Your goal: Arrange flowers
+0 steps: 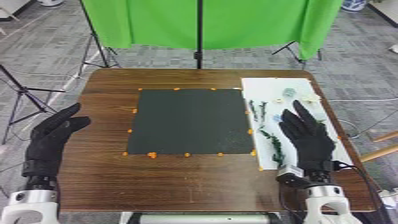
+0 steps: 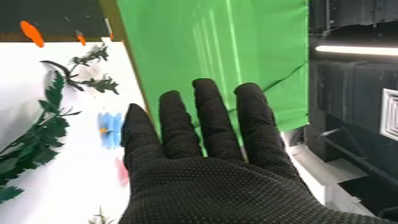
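Lying on the board, the flowers and green stems are right of the mat. I have 2 hands: right hand spread wide over the board, left hand partly closed by the table's left edge.

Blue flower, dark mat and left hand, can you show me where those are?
Blue flower [image 2: 114, 131]: right wrist view, on its petals.
Dark mat [image 1: 191, 121]: head view, near its middle.
Left hand [image 1: 52, 135]: head view, on the gloved part below the fingers.
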### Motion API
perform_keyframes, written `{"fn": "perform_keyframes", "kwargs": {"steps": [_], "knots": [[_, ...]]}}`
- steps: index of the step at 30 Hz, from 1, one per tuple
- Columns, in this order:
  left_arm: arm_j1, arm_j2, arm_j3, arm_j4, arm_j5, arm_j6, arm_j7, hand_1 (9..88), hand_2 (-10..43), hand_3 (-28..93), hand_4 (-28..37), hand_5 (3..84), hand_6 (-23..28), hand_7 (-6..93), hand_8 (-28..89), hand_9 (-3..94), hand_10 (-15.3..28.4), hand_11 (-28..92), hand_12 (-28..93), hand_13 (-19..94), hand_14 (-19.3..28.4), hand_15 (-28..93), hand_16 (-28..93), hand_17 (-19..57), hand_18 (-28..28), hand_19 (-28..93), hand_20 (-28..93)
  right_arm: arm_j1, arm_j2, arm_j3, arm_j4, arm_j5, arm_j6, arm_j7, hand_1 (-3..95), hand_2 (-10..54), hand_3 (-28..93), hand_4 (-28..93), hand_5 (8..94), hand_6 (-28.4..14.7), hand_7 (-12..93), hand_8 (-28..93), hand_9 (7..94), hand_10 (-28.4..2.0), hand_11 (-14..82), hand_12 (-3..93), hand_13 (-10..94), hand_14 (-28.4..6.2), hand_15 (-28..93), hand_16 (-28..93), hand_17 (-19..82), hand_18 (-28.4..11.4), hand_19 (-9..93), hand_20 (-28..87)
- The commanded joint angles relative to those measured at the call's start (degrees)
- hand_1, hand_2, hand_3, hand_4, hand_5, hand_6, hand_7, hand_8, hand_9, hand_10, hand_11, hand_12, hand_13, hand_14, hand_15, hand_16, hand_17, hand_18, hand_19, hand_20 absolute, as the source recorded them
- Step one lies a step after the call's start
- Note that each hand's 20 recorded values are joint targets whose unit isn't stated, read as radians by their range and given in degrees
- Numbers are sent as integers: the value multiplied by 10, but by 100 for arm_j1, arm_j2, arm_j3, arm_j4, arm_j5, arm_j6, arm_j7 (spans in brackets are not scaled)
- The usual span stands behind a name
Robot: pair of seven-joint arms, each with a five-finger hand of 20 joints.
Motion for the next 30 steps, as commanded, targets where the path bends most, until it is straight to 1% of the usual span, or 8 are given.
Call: {"fn": "perform_keyframes", "kwargs": {"steps": [1,9,13,15,18,23,27,30], "knots": [[53,-29,-32,33,2,-58,-34,304,-57,661,-169,475,46,106,-55,512,141,213,141,398,192,206,23,73,156,104,199,-70,-3,-13,-25,-69,11,38,17,-95,732,-283,289,-27,97,-80,345,-142,27,113,234,-144,45,122,115,-152,3,166],[1,-20,-15,33,90,-118,-76,305,-57,659,-167,474,46,105,-55,511,139,212,141,397,192,205,23,72,156,104,199,5,21,-72,-49,-111,252,53,14,-95,712,-283,297,-31,96,-79,351,-143,31,120,247,-146,55,130,127,-156,13,174],[-4,1,5,41,77,-97,-82,305,-56,658,-167,474,46,104,-54,509,140,211,141,395,192,205,23,72,156,103,199,-33,11,-75,-140,-492,668,175,6,-95,687,-283,313,-45,90,-79,364,-142,35,125,272,-151,69,137,152,-162,29,190],[-28,15,1,39,111,-117,-72,306,-56,657,-167,474,46,105,-54,509,140,211,141,395,192,205,23,71,156,103,199,25,88,-163,-172,-850,1120,214,7,-95,686,-283,330,-58,83,-79,381,-143,42,132,297,-155,88,148,169,-168,61,214],[24,15,-42,8,125,-101,-84,306,-57,658,-167,473,46,105,-54,508,140,211,141,394,192,204,23,71,156,103,198,93,240,-302,-233,-1277,1709,346,17,-95,692,-283,390,-76,95,-77,435,-145,57,168,376,-158,124,203,201,-176,160,292],[107,-25,-72,-19,90,-77,-136,307,-59,659,-167,473,46,105,-54,508,141,210,141,394,192,204,23,71,155,102,198,213,512,-474,-335,-2101,2656,818,69,-95,707,-282,473,-80,130,-81,517,-156,129,191,501,-152,191,270,211,-189,398,406],[83,-3,-110,-41,182,-144,-187,309,-58,657,-168,473,47,104,-54,507,142,210,141,393,192,204,24,71,154,101,198,289,829,-535,-556,-3590,3318,1946,134,-95,703,-281,543,-74,158,-79,589,-169,172,197,584,-141,337,251,255,-201,551,461],[87,15,-141,-66,178,-119,-216,310,-58,656,-167,473,47,104,-54,506,141,209,141,392,191,204,24,70,154,101,198,133,1100,-307,-814,-5188,3069,2979,195,-95,684,-281,595,-70,180,-73,651,-172,194,205,639,-132,443,250,292,-217,651,510]]}}
